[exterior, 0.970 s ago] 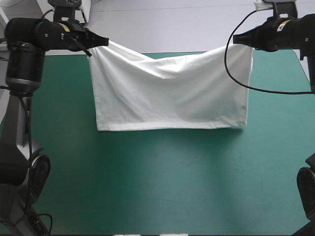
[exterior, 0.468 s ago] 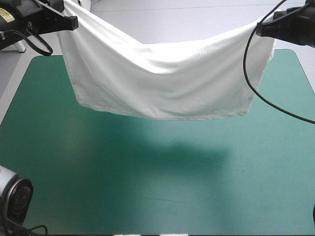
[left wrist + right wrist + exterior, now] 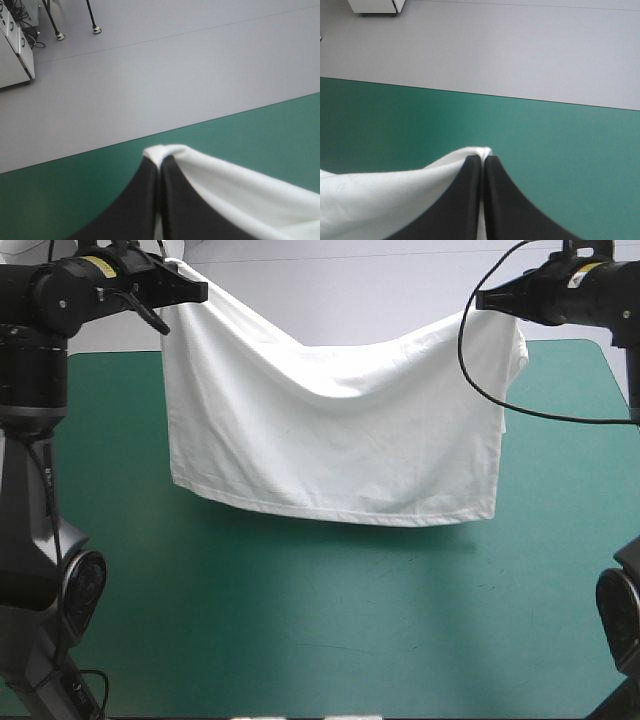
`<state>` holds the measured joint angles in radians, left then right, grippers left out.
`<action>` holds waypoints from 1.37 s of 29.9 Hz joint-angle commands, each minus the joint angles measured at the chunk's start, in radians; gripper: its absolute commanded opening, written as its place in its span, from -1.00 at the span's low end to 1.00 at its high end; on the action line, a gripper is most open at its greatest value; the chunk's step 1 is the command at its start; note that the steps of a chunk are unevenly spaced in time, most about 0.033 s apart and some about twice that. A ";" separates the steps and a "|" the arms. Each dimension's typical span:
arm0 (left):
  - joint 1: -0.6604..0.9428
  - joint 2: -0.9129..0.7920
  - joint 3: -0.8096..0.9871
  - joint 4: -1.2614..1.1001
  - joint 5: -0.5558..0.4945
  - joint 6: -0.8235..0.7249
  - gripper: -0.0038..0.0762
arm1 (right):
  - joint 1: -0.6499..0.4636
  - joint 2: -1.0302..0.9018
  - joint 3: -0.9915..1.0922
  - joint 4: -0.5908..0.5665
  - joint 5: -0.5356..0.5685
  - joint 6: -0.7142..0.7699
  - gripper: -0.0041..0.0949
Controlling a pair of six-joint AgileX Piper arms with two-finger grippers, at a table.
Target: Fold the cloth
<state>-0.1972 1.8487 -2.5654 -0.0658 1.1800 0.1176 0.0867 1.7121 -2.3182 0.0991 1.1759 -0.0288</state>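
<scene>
Left end effector (image 3: 203,291) and right end effector (image 3: 481,302) pinch top corners of the cloth, hung above the bench (image 3: 300,640); laying down and folding seem left.

Place: robotics lab or test room | Evidence: a work table (image 3: 300,640) with a teal-green cover, a black robot arm (image 3: 30,370) at its left side, another arm (image 3: 590,295) at its right | Surroundings: bare grey floor (image 3: 175,75), white cabinet (image 3: 12,60), loose cables (image 3: 31,36) beside it
</scene>
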 commanded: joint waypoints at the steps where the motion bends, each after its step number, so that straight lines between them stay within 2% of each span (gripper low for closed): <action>1: 0.000 0.002 -0.019 0.006 -0.234 -0.005 -0.96 | -0.001 0.016 -0.027 -0.003 -0.206 -0.018 -0.95; 5: 0.000 0.033 -0.019 0.004 -0.387 -0.005 -0.96 | -0.001 0.043 -0.046 -0.003 -0.313 -0.037 -0.95; 9: 0.002 0.057 -0.019 0.004 -0.414 -0.005 -0.96 | -0.008 0.081 -0.075 -0.003 -0.283 -0.041 -0.95; 13: 0.002 0.108 -0.019 0.004 -0.292 -0.005 -0.96 | -0.032 0.135 -0.077 0.053 -0.156 -0.035 -0.95; 19: 0.002 0.252 -0.019 -0.023 0.048 -0.059 -0.96 | -0.043 0.246 -0.077 0.075 0.071 -0.008 -0.95; 21: 0.002 0.291 -0.019 -0.068 0.108 -0.059 -0.96 | -0.043 0.263 -0.060 0.095 0.074 -0.006 -0.95; 26: 0.000 0.310 0.049 -0.068 0.108 -0.105 -0.96 | -0.043 0.245 0.117 0.099 0.076 -0.012 -0.95; 31: -0.022 0.229 0.314 -0.045 0.087 -0.102 -0.96 | -0.046 0.140 0.446 0.118 0.053 -0.026 -0.95; 33: -0.050 0.148 0.486 -0.008 0.012 -0.096 -0.96 | -0.048 0.086 0.569 0.132 0.018 -0.040 -0.95; 35: -0.070 0.044 0.676 0.000 -0.127 -0.108 -0.96 | -0.048 0.028 0.672 0.137 -0.023 -0.052 -0.95; 37: -0.073 -0.052 0.832 -0.008 -0.203 -0.118 -0.96 | -0.048 -0.014 0.750 0.136 -0.032 -0.057 -0.95; 41: -0.070 -0.187 1.074 -0.025 -0.245 -0.103 -0.96 | -0.048 -0.095 0.896 0.133 -0.034 -0.069 -0.95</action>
<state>-0.2681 1.7994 -1.5867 -0.0817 1.0010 0.0127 0.0475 1.7144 -1.4796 0.2165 1.1583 -0.0790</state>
